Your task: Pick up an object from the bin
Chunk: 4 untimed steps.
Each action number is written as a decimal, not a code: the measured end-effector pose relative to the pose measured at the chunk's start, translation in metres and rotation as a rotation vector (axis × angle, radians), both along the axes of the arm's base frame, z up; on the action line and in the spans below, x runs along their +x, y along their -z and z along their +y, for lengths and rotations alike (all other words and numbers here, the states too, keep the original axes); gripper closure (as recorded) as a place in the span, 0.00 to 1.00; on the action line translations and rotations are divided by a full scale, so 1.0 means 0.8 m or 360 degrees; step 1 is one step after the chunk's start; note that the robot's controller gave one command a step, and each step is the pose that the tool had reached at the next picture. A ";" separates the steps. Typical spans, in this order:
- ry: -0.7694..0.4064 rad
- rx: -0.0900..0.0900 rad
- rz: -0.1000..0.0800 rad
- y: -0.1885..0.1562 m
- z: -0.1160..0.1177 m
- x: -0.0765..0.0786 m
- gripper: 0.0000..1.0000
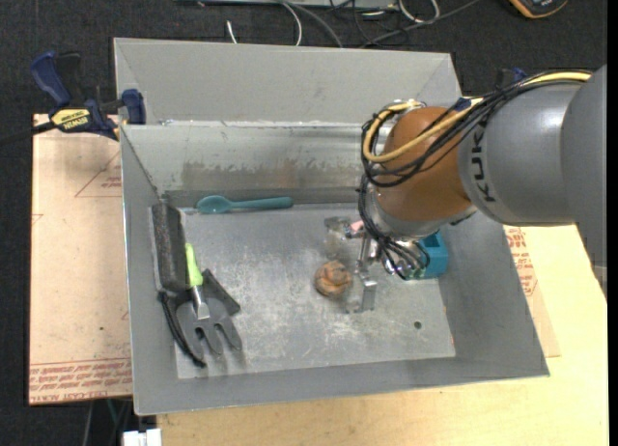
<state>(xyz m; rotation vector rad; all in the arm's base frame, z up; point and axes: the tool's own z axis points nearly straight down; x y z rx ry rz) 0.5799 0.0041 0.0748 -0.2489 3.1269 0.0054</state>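
My gripper (366, 290) hangs low over the middle of the bin floor, under the orange-brown wrist cover. Just to its left a small brown rounded lump (334, 279) rests on the floor, close to the gripper; whether they touch I cannot tell. A blue block (434, 255) lies just right of the gripper, partly hidden beneath the wrist.
A teal spoon (241, 205) lies along the back wall. At the left side lie a long dark grey brush (170, 246) and a small grey hand fork with a green grip (207, 311). The big grey arm covers the bin's right back corner.
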 end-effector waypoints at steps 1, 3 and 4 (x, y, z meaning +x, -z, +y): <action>-0.0079 0.0002 -0.0007 0.005 0.001 -0.002 1.00; -0.0006 0.0004 -0.0001 -0.075 0.003 -0.010 1.00; -0.0018 0.0004 -0.0001 -0.170 0.002 -0.001 1.00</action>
